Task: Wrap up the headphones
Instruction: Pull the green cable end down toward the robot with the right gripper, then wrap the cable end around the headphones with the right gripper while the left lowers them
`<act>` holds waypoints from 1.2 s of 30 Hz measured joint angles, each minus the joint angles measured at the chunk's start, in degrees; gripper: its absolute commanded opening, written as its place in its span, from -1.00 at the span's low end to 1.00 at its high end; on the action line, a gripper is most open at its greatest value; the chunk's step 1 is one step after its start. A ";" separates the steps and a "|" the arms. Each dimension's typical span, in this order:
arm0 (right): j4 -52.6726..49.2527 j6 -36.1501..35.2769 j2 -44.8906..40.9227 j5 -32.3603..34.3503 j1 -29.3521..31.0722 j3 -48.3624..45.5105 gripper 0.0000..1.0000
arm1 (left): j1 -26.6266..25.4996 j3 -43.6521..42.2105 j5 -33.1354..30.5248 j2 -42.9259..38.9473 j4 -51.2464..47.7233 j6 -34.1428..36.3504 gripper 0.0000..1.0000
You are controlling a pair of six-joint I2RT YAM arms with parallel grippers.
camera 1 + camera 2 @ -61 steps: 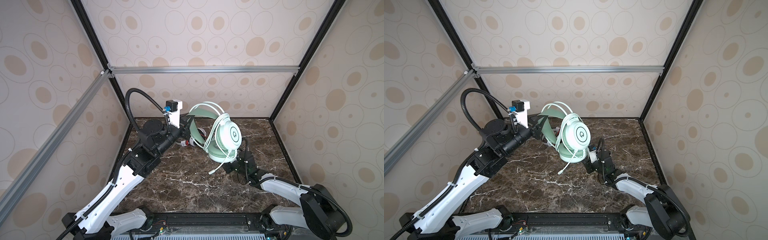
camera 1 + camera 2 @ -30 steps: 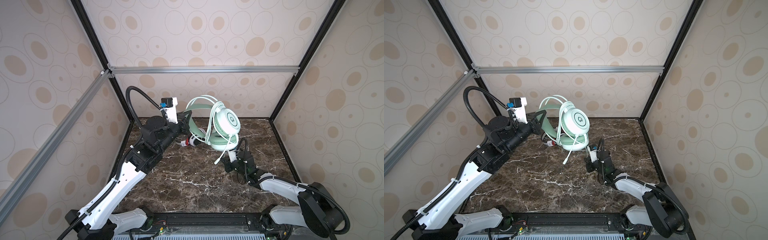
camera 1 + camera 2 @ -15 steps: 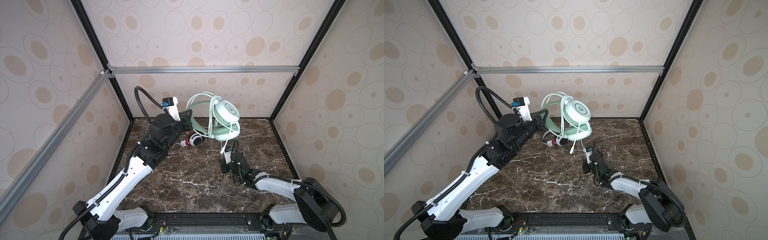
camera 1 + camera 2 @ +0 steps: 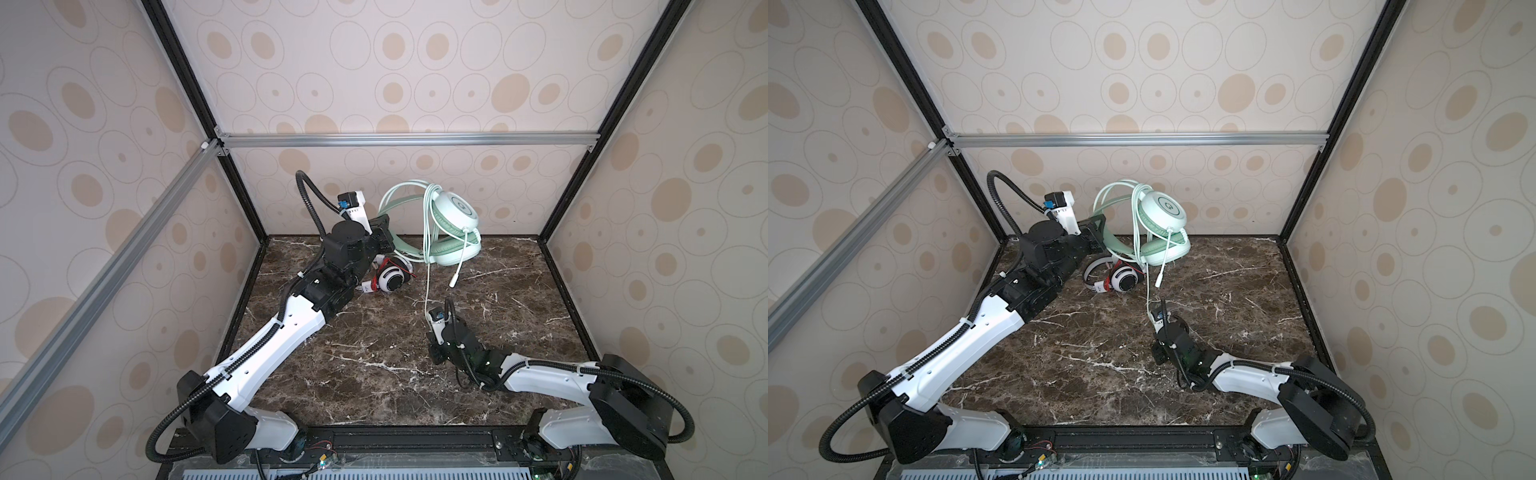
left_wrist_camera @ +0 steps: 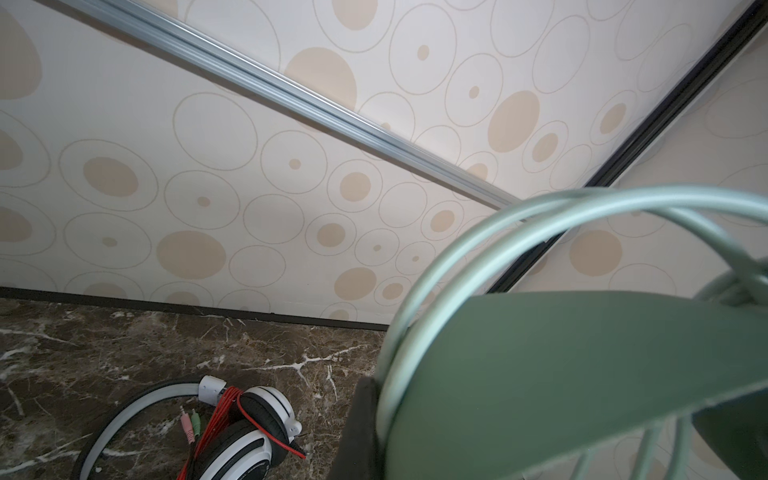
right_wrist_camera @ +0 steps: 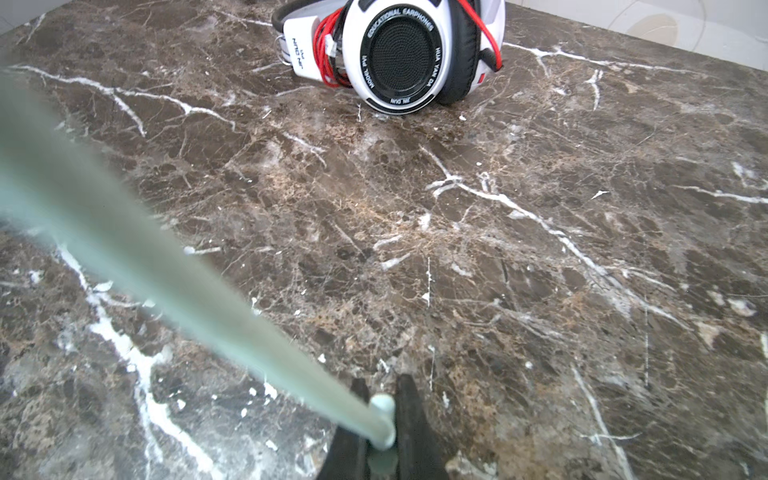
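Pinching the cord (image 6: 174, 274), the right gripper (image 6: 379, 436) hangs low over the table (image 4: 365, 374). Its jaws are closed to a sliver, and the pale strand runs out from between them, up and away. In both top views that strand is a straight, near-taut line rising from the jaws to the mint headset (image 4: 455, 216).

Two seconds ago the ear cups hung close above these jaws and the free run of cord was short. Since then the right gripper has drifted toward the middle of the table and the headset has gone down and back, so the free run has lengthened and the slack has gone out of it.

Beyond the right jaws, off to the side of the strand, lies the white headset (image 6: 399, 54), flat on the table. Its red cord is already bundled around it, and it has not moved. It looks finished.

Farthest back, by the rear wall (image 4: 415, 174), the left gripper (image 4: 383, 231) is clamped shut on the mint headset by its headband (image 5: 561, 365). The ear cups hang clear of the table on the far side of those jaws. Several turns of cord already lie over the headband and cup.

With the strand tight, the next turn should lie snug rather than droop. The risk is the strand slipping through the right jaws if the pull grows.
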 measured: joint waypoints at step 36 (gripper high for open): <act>-20.22 -16.61 -14.45 9.38 20.50 14.91 -1.00 | 4.87 -1.90 -15.06 11.41 5.77 14.23 -1.00</act>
